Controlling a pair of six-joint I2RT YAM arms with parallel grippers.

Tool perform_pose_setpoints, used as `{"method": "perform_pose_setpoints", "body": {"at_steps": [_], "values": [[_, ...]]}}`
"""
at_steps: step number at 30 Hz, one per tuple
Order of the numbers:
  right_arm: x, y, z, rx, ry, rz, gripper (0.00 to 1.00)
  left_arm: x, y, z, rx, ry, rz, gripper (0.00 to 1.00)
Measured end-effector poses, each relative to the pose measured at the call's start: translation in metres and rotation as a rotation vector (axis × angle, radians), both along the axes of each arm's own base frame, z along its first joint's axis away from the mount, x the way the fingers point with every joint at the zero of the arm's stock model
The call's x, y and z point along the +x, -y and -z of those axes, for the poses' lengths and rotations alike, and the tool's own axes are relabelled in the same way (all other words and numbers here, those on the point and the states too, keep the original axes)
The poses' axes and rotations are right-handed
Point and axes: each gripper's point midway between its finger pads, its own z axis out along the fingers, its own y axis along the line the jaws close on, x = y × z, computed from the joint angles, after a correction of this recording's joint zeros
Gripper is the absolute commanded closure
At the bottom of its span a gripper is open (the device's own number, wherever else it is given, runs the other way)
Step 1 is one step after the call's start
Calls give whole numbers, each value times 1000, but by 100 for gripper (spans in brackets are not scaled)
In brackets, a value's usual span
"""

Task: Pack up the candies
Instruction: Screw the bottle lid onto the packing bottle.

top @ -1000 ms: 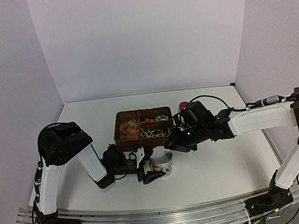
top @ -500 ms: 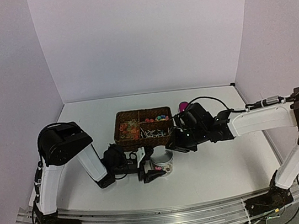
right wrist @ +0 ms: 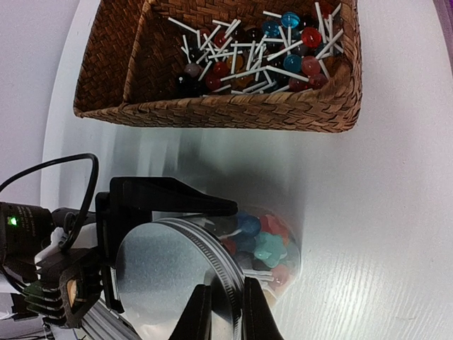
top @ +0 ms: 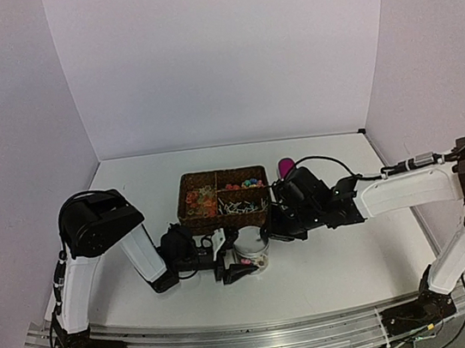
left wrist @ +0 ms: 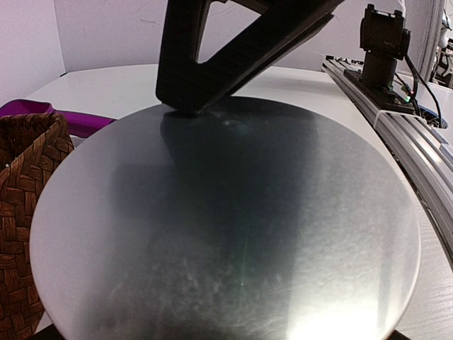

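The right gripper's (right wrist: 225, 289) fingers (right wrist: 195, 322) stand close together at the bottom of the right wrist view, pinching the rim of a round metal lid (right wrist: 170, 273) edge-on. The lid sits on top of the jar (top: 258, 260) and covers its mouth. The jar's clear side shows the candies (right wrist: 262, 241), blue, pink, teal and red, below the lid.

At the left of that view, one black finger (right wrist: 177, 204) of the left gripper (top: 232, 261) lies along the jar's upper side, against the lid's edge. Its partner is hidden under the lid, so I cannot tell whether that gripper clamps the jar or only sits beside it. In the left wrist view the lid fills nearly the whole frame.

The woven basket (right wrist: 212, 113) runs across the top of the right wrist view, just beside the jar, with lollipops (right wrist: 276, 49) in its near compartment. In the top view a purple scoop (top: 285, 166) lies to the basket's right.

The step in hand looks like closing the jar.
- **Jammed lid:** it is already down in line with the jar's mouth, but an uneven push could still jam it crooked.
- **Slipping grip:** a thin pinch on the rim could let the lid swivel or slip.
- **Blocked lid:** a candy caught under the rim could stop it closing flat.
- **Spill:** a sideways push could knock the jar over onto the table (right wrist: 368, 212) if the left gripper's hold is loose.
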Motion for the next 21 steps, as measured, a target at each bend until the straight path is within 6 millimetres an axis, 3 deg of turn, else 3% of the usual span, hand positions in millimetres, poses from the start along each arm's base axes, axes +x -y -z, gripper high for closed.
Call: {"method": "perform_pose_setpoints", "body": {"at_steps": [13,21], "values": [[-35,3,-1,30,-82,54,94,-1,-1,0,-1,-1,1,21],[-45,-6,-1,25,-108,102,90,-4,-4,1,-4,2,9,21]]}}
